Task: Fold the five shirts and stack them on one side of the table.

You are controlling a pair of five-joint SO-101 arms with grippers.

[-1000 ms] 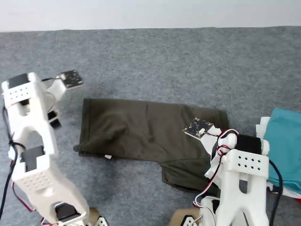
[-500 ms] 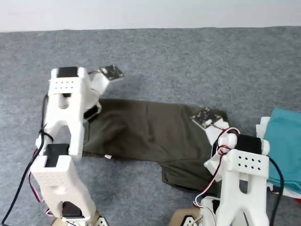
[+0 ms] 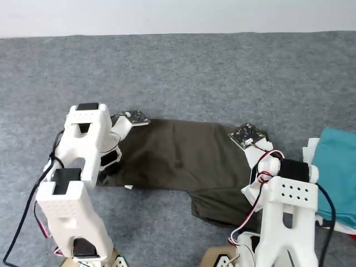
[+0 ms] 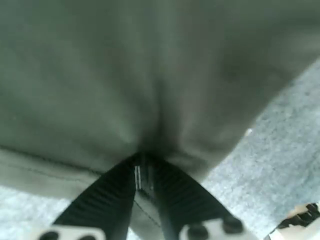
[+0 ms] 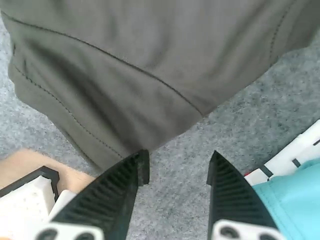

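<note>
Two arms stand at the near edge of the table, and I read their poses from the high view first. My left arm [image 3: 83, 144] is bent forward and down over the left end of the olive shirt [image 3: 178, 161], with its wrist pitched steeply toward the cloth. Through its wrist camera I see the left hand [image 4: 142, 167] closed. Its two black fingers [image 4: 110, 195] meet on a bunched ridge of the olive fabric, so it grips the shirt close to a hem. My right arm [image 3: 286, 206] rises from the near right part of the table and leans over the right end of the same shirt. The right hand [image 5: 175, 170] is open, jaws well apart. One fingertip sits over the shirt's stitched hem and the other over bare table just beside it; I can't tell whether either touches down.

The olive shirt lies spread across the middle of the table, long side running left to right, with a lobe trailing toward the near edge by the right arm. At the right edge a teal shirt [image 3: 336, 167] lies on top of white cloth [image 3: 310, 147]. The table [image 3: 194, 72] is covered in grey felt-like matting, and past its far edge runs a plain white wall [image 3: 167, 16]. A bit of tan board [image 5: 20, 167] shows by the right arm's base.
</note>
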